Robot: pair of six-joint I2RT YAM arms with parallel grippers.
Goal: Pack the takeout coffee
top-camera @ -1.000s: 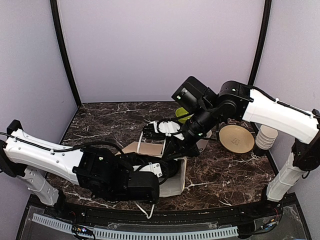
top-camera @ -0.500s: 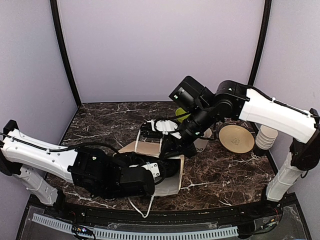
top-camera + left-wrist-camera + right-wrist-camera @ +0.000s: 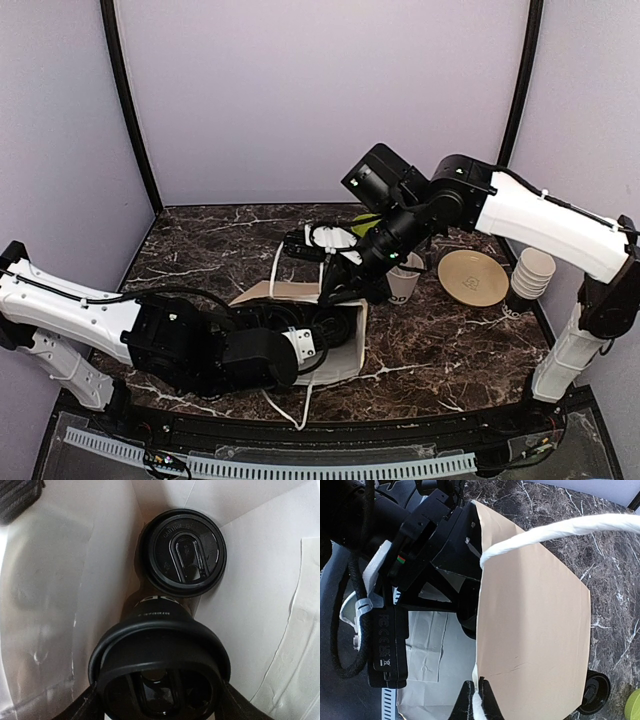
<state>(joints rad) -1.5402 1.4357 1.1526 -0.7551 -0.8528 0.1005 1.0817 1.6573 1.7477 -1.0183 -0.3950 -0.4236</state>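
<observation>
The left wrist view looks down into the paper bag (image 3: 60,580). One takeout coffee (image 3: 182,552), a black cup with a black lid, stands on the bag's white floor. A second takeout coffee (image 3: 160,645) sits just in front of it, with my left gripper (image 3: 160,700) shut around it, a dark finger on each side of the lid. In the top view my left gripper (image 3: 308,338) reaches into the bag's mouth. My right gripper (image 3: 474,700) is shut on the bag's white cord handle (image 3: 560,530) where it meets the rim, holding that edge up.
A tan plate (image 3: 473,277) lies at the right, with a stack of pale cups (image 3: 530,275) beside it. A white cup with a logo (image 3: 405,283) stands under the right arm, and a green object (image 3: 365,225) behind it. A black lid (image 3: 595,697) lies beside the bag.
My right gripper has closed on the bag's handle and pulled the rim up and back. The left arm has shifted left, with its gripper inside the bag.
</observation>
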